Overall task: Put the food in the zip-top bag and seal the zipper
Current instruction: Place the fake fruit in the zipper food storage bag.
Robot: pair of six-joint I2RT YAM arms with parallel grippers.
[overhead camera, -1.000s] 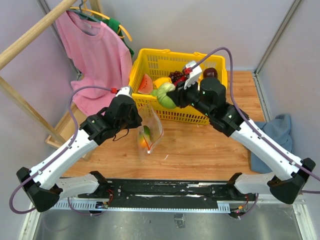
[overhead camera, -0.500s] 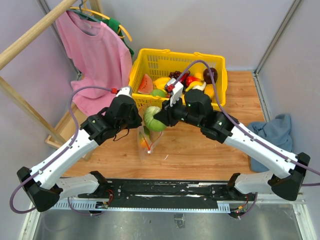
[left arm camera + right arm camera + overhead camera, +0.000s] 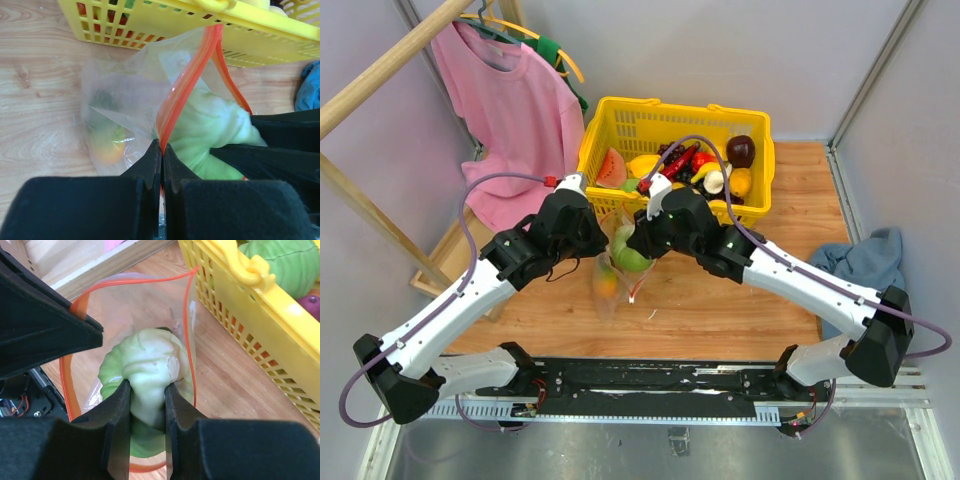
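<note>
- Two robot arms meet over a wooden bench [image 3: 720, 290]
- A yellow basket [image 3: 640, 128] of toy food sits at the bench's far edge
- A clear zip-top bag [image 3: 125, 85] stands open just in front of the basket
- A green cabbage [image 3: 147, 360], gripped by the right jaws, sits within the bag's mouth
- The red zipper [image 3: 187, 75] strip is pinched in the closed left jaws
- A small orange-green fruit [image 3: 107, 147] lies inside the bag

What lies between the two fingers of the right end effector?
The cabbage, gripped by the right end effector within the open red rim of the bag. The right wrist view shows it.
</note>
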